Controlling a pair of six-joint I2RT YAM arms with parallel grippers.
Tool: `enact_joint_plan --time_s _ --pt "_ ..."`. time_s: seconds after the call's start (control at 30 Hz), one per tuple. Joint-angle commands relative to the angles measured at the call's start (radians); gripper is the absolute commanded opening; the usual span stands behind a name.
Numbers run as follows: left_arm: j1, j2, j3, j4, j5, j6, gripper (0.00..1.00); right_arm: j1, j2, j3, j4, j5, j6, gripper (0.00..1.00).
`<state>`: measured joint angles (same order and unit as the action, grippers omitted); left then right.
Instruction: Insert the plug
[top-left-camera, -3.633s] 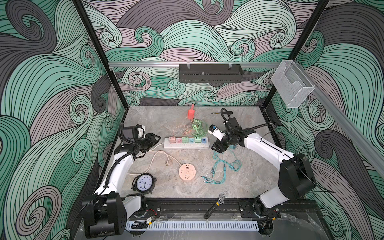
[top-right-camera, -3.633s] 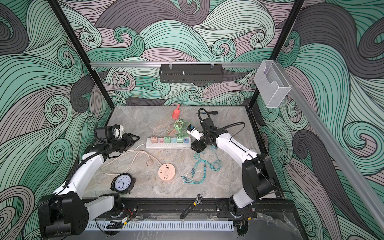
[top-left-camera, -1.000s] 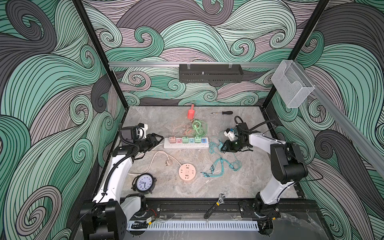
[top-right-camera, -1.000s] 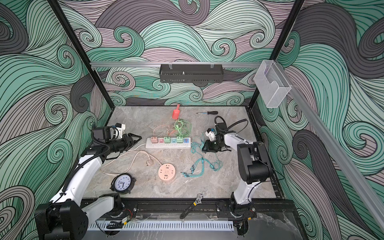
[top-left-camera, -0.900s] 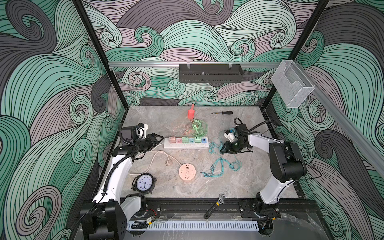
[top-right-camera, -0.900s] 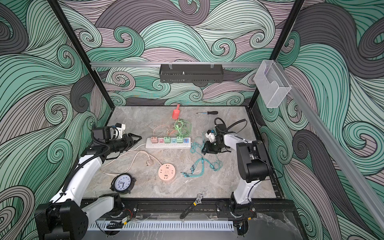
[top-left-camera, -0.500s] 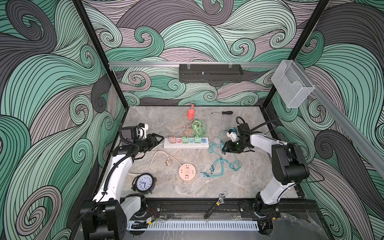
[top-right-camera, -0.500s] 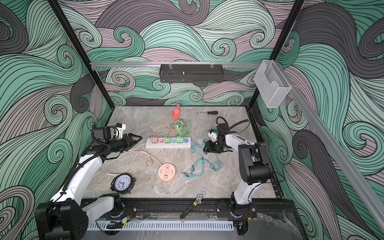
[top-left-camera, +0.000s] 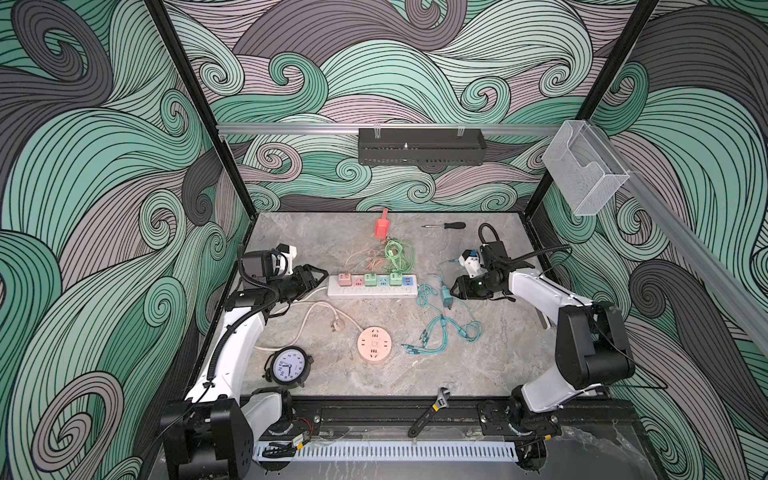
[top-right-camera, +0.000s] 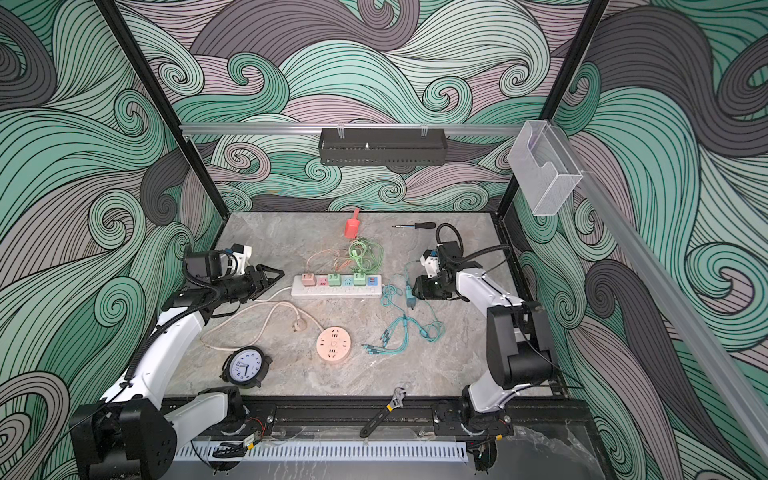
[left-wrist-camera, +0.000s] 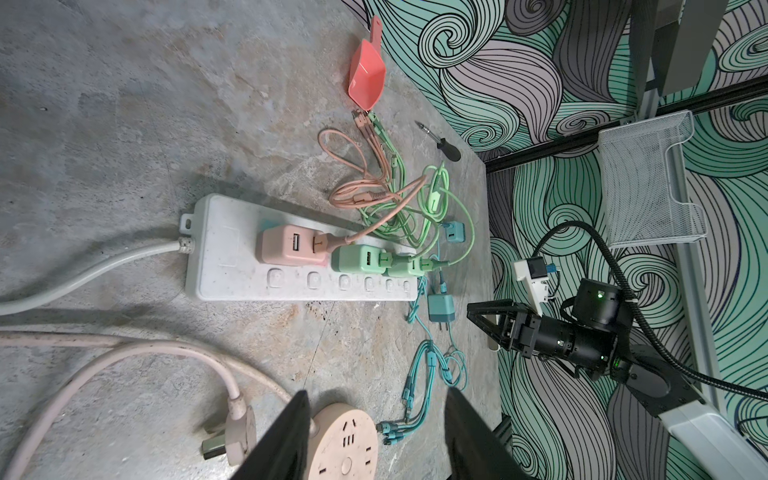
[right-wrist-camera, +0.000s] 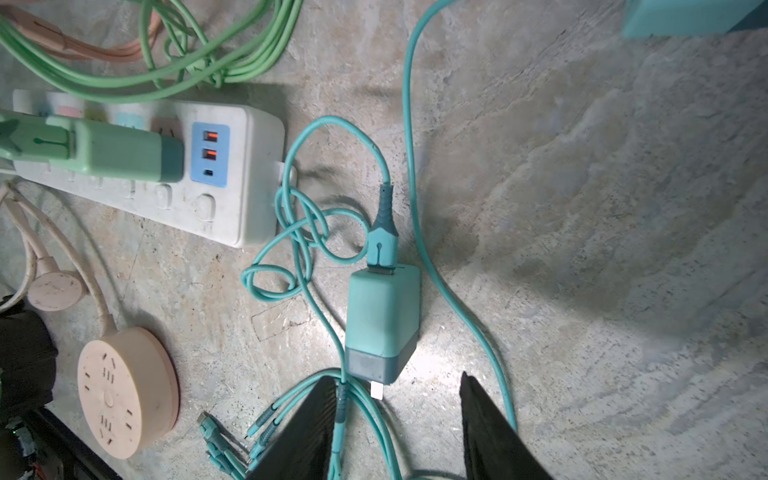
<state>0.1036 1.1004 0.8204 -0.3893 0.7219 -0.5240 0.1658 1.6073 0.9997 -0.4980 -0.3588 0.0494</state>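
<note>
A teal plug (right-wrist-camera: 382, 320) with a teal cable in its back lies flat on the table, a short way right of the white power strip (top-left-camera: 372, 286) in both top views. Its prongs point at my right gripper (right-wrist-camera: 397, 380), which is open with the fingertips on either side of the prong end and holds nothing. In a top view that gripper (top-left-camera: 455, 289) sits just right of the plug (top-left-camera: 446, 297). One pink and two green plugs sit in the strip (left-wrist-camera: 299, 266). My left gripper (top-left-camera: 318, 276) hovers open and empty at the strip's left end.
A round pink socket (top-left-camera: 375, 345) with its cream cord, a small clock (top-left-camera: 286, 368), the bundle of teal cable ends (top-left-camera: 432, 343), a red scoop (top-left-camera: 381, 226) and a screwdriver (top-left-camera: 444, 225) lie around. A second teal adapter (left-wrist-camera: 452, 232) rests behind the strip's right end.
My right gripper has partly closed, and the teal plug now lies loose on the table. Earlier that arm drew back from the strip's right end. The left arm has stayed still.
</note>
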Motion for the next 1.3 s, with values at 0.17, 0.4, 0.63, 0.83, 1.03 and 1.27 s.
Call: enact_joint_plan --time_s 0.17,0.4,0.63,0.83,1.03,1.27 --pt "0.008 -0.022 0.037 -0.004 0.022 0.013 0.55 0.124 0.055 0.018 0.016 0.188 -0.023 0.52" --pt "0.009 -0.031 0.038 -0.016 0.021 0.022 0.55 0.201 0.114 0.072 -0.007 0.367 -0.033 0.39" --pt "0.008 -0.037 0.034 -0.026 0.013 0.03 0.55 0.27 0.077 0.085 -0.017 0.581 -0.067 0.23" --pt "0.008 -0.038 0.03 -0.024 0.014 0.03 0.55 0.32 0.062 0.08 -0.038 0.84 -0.101 0.16" --pt "0.008 -0.048 0.03 -0.026 0.016 0.029 0.55 0.365 0.185 0.094 -0.042 1.027 -0.126 0.15" --pt "0.008 -0.071 0.03 -0.039 0.001 0.036 0.55 0.408 0.308 0.128 -0.054 1.032 -0.11 0.16"
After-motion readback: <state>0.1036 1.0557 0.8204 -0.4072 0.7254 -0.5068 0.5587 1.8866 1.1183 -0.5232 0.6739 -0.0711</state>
